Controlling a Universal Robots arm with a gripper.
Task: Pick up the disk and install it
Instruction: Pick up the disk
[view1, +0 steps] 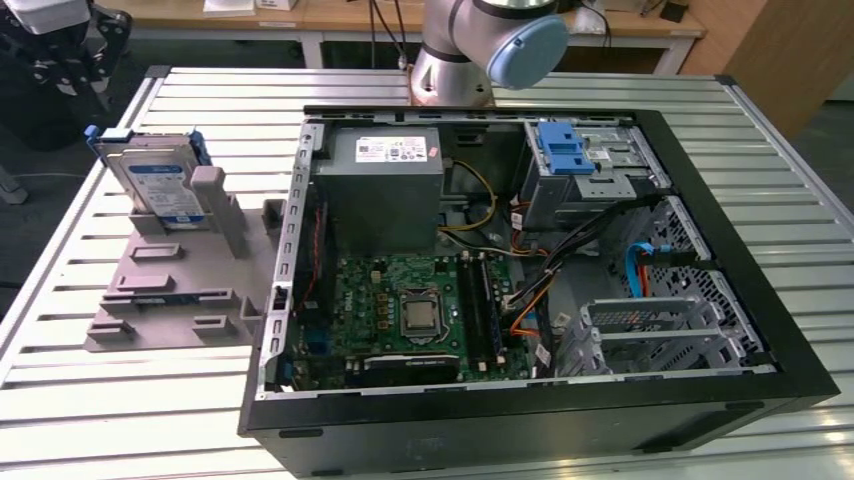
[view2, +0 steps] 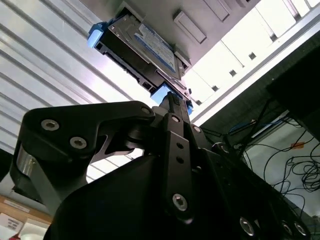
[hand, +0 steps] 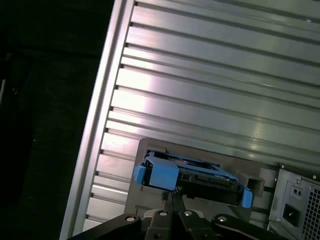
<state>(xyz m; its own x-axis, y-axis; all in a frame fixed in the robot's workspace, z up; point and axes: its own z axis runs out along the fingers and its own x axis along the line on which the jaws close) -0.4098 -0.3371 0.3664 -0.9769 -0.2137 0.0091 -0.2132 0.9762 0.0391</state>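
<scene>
Firstly, in the exterior view, the disk (view1: 154, 180) is seen standing upright in a grey stand (view1: 167, 300) on the slatted table (view1: 80, 400), just beside the open computer case (view1: 534, 420), on the exterior view's left of it. In the second wrist view, the gripper (view2: 172, 102) is pointed at the disk's (view2: 145, 47) blue frame. In the first wrist view, its fingers (hand: 163, 196) are seen drawn close together, nothing held, just beside the disk (hand: 190, 175); contact cannot be judged.
</scene>
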